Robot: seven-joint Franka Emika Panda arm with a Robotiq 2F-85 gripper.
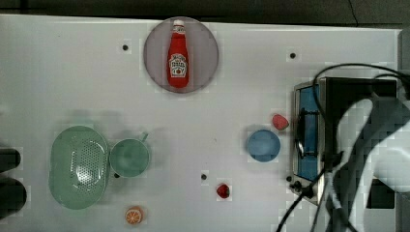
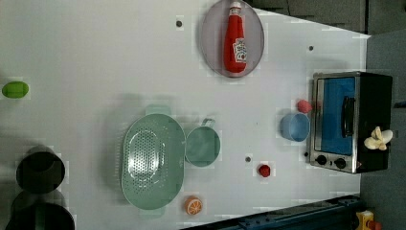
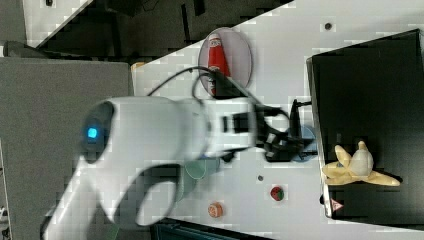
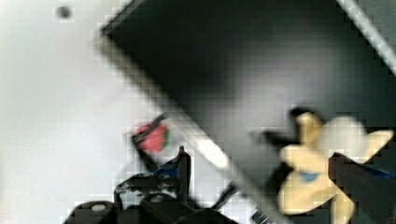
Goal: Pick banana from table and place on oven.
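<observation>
Arm: white robot arm (image 3: 150, 145) bulks closest in the right view, reaching toward 3 o'clock.
End effector: black end effector (image 3: 282, 145) hangs just off the oven's front edge, at 9 o'clock of the banana in the right view. It is spread wide with nothing in it. One dark finger (image 4: 359, 186) shows beside the banana in the wrist view.
Banana: peeled banana (image 3: 357, 167) with its skin flaps splayed lies on the oven's black top, near the front edge at the knob end, clear of the end effector.
Oven: toaster oven (image 2: 335, 120) stands at the 3 o'clock end of the worktop (image 1: 72, 72) in the top view, blue glass door facing 9 o'clock.
Blue bowl: blue bowl (image 1: 263, 145) sits just in front of the oven door.
Strawberries: one strawberry (image 1: 280, 122) at 1 o'clock of the bowl, another strawberry (image 1: 223, 190) at 7 o'clock of it.
Ketchup: red bottle (image 1: 178, 55) lies on a grey plate (image 1: 154, 53) at 12 o'clock in the top view.
Green ware: colander (image 1: 80, 166) touching a cup (image 1: 129, 157) at 8 o'clock.
Orange slice: orange slice (image 1: 134, 215) at 6 o'clock of the cup.
</observation>
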